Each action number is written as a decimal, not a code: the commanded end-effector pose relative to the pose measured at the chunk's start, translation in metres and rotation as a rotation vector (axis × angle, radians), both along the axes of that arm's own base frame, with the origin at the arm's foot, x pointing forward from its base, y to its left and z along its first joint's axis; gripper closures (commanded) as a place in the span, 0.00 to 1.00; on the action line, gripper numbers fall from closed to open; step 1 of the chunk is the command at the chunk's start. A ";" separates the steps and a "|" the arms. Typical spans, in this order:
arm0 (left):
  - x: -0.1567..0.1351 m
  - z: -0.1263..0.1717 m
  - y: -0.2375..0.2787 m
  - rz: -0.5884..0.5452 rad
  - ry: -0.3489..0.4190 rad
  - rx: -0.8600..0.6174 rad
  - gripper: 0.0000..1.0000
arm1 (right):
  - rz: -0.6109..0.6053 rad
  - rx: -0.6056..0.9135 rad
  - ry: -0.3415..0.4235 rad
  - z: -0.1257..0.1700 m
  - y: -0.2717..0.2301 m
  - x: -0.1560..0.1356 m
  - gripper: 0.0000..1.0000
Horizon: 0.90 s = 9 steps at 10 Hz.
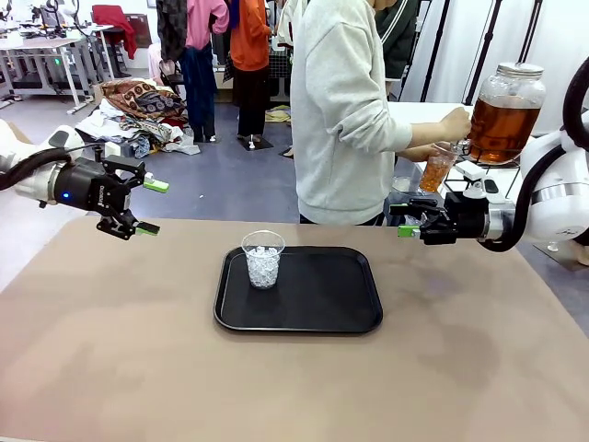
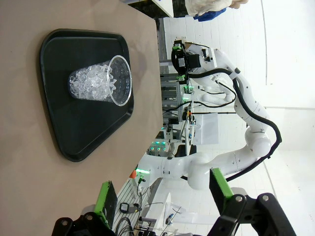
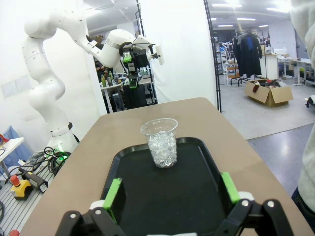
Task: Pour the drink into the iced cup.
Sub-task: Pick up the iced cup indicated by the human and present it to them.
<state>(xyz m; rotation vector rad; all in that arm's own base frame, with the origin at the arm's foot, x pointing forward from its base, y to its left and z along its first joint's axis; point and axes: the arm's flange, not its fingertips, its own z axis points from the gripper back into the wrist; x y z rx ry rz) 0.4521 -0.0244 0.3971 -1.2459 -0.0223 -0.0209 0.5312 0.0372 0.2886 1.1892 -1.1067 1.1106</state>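
Drink [image 1: 502,124] is sitting in a big round glass jar [image 1: 515,87] under a lid [image 1: 520,69], at two o'clock in the front view, beyond the far edge of the surface [image 1: 110,350]. It is showing as a translucent amber-brown, tea-like liquid, filling most of the jar. A person's hand [image 1: 456,122] is reaching to the jar's lower front, and a small clear cup [image 1: 436,169] just beneath it is holding some of the same amber liquid.

The iced cup [image 1: 263,260] is standing upright toward ten o'clock on a black tray [image 1: 368,318] near the middle of the surface. It is holding clear ice only, heaped to roughly two thirds of its height.

The left claw [image 1: 152,207] is hovering at nine o'clock, well apart from the tray, jaws spread wide and holding nothing. The right claw [image 1: 400,220] is hovering at three o'clock, near the tray's far right corner, likewise wide and empty.

Risks, as judged from this position:
- The small cup looks thin-walled, so a hard squeeze at any handover is likely to buckle it and push liquid over the rim.
- The ice is leaving little free room, so a fast pour is likely to splash or overflow onto the tray.
- The iced cup looks light, so a nudge to its rim from a descending cup or finger is likely to tip it.
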 end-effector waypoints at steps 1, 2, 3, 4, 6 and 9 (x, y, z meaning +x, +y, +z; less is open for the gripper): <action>0.000 0.001 0.000 0.002 0.006 -0.003 0.00 | 0.002 -0.002 0.001 0.003 0.002 0.002 0.00; 0.000 0.001 0.000 0.002 0.006 -0.003 0.00 | 0.002 -0.002 0.001 0.003 0.002 0.002 0.00; 0.000 0.001 0.000 0.002 0.006 -0.003 0.00 | 0.002 -0.002 0.001 0.003 0.002 0.002 0.00; 0.000 0.001 0.000 0.002 0.006 -0.003 0.00 | 0.002 -0.002 0.001 0.003 0.002 0.002 0.00; 0.000 0.001 0.000 0.002 0.006 -0.003 0.00 | 0.002 -0.002 0.001 0.003 0.002 0.002 0.00; 0.000 0.001 0.000 0.002 0.006 -0.003 0.00 | 0.002 -0.002 0.001 0.003 0.002 0.002 0.00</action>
